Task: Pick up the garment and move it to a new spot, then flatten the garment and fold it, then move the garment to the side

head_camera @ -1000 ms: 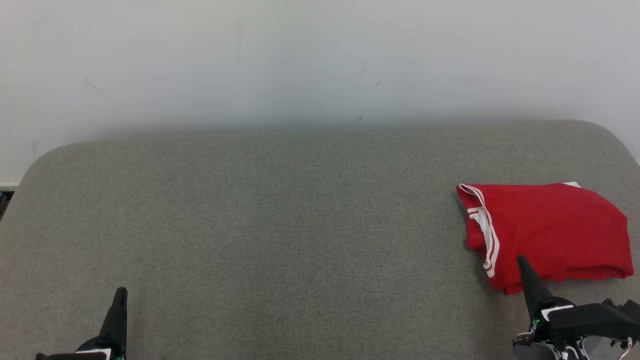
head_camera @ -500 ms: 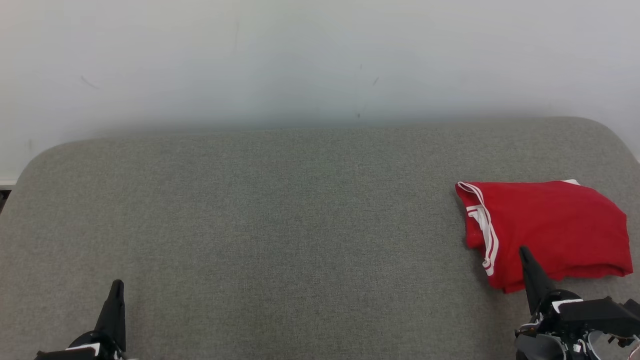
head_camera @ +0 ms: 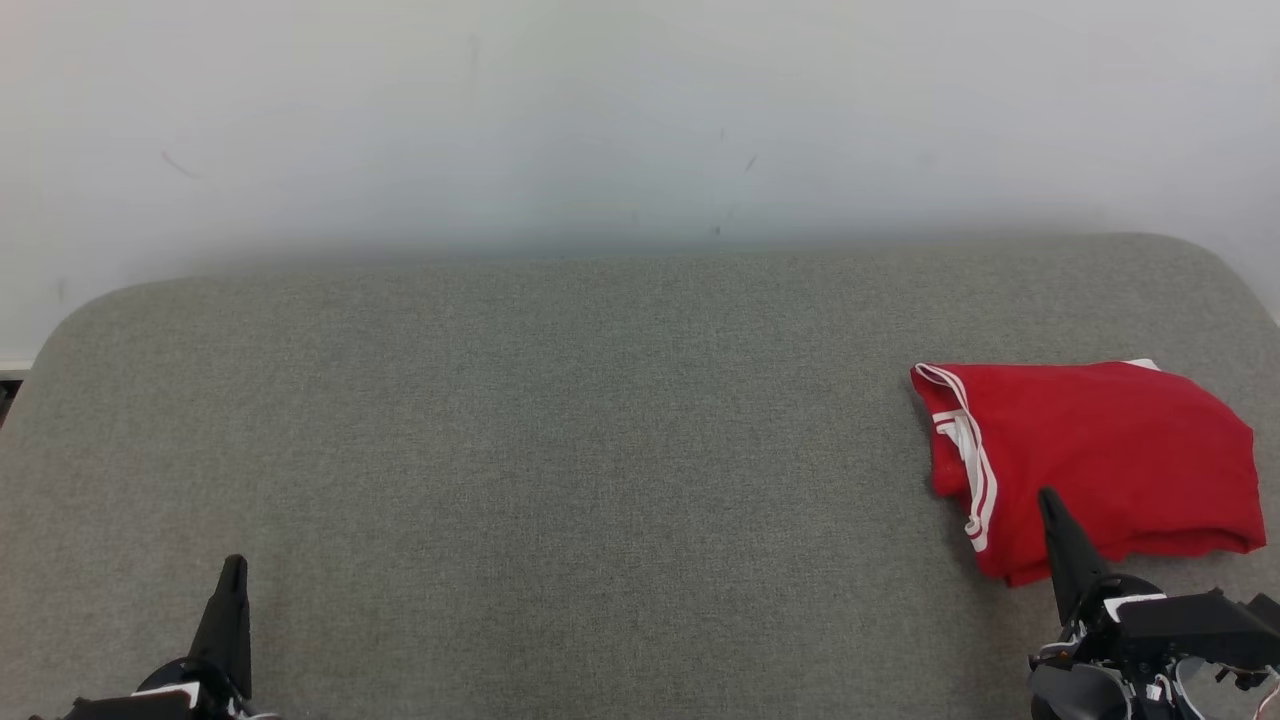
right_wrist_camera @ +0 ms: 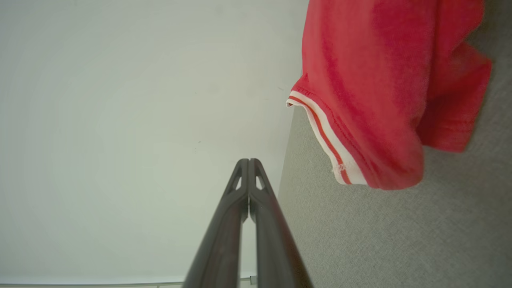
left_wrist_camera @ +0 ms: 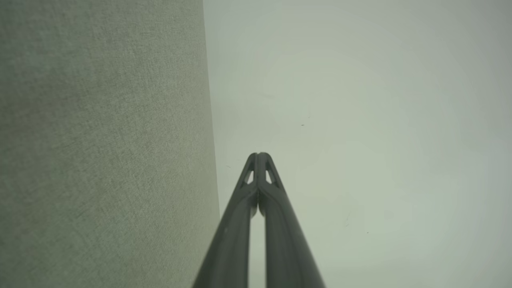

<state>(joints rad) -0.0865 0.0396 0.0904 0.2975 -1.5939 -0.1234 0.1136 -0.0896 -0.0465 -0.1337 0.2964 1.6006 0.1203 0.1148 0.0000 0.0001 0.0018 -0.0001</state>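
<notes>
A red garment (head_camera: 1100, 465) with white striped trim lies folded at the right side of the grey cushioned surface (head_camera: 600, 450). In the right wrist view the garment (right_wrist_camera: 384, 88) fills the upper right. My right gripper (head_camera: 1047, 498) is shut and empty, its tip in front of the garment's near edge in the head view; its fingers (right_wrist_camera: 248, 162) meet at the tip, apart from the cloth. At the lower left my left gripper (head_camera: 235, 565) is shut with nothing in it, far from the garment, fingertips together (left_wrist_camera: 259, 155).
A pale wall (head_camera: 640, 120) rises behind the grey surface. The surface's rounded left corner (head_camera: 70, 330) and right corner (head_camera: 1235, 275) mark its far edge. Bare grey fabric stretches between the two grippers.
The head view shifted slightly downward in the first half second. Both grippers rose a little in that view, then stayed still. The garment has not moved.
</notes>
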